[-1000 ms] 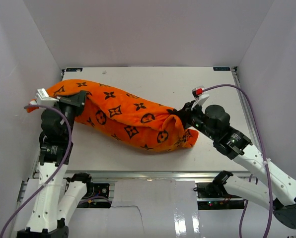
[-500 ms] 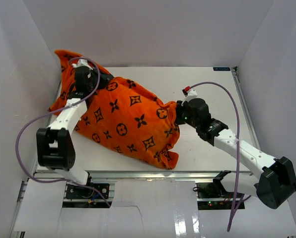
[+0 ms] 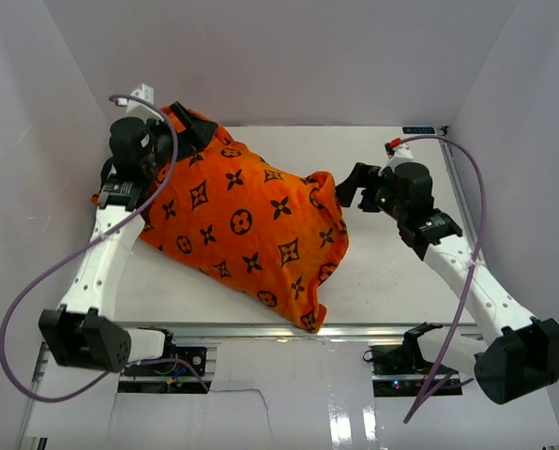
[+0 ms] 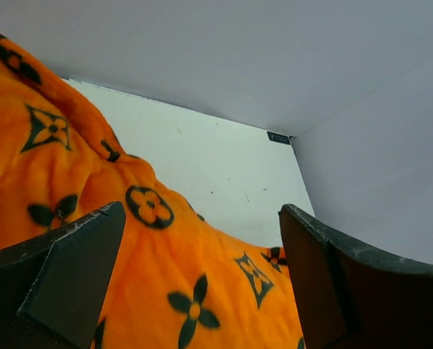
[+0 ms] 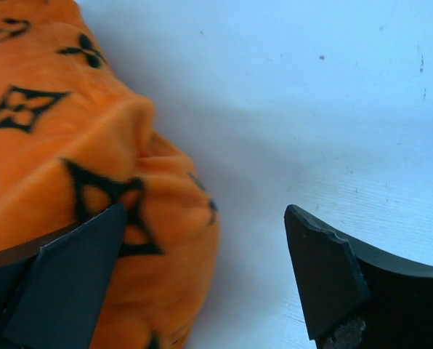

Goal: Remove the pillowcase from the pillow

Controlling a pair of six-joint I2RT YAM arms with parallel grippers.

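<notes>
Orange monogram pillowcase (image 3: 242, 225) lay heaped across the left and middle of the table (image 3: 401, 272), left hand (image 3: 188, 129) spread apart at its far-left end, right hand (image 3: 353, 187) spread apart just beside its right edge, gripping nothing

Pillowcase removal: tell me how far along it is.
Done: nothing that shows. The orange pillowcase wraps the whole bundle and no white pillow is visible. In hand: nothing. The left pincer is open over its far left corner, and the right pincer is open beside its right end. Left: grip the case and pull it off the pillow.
</notes>
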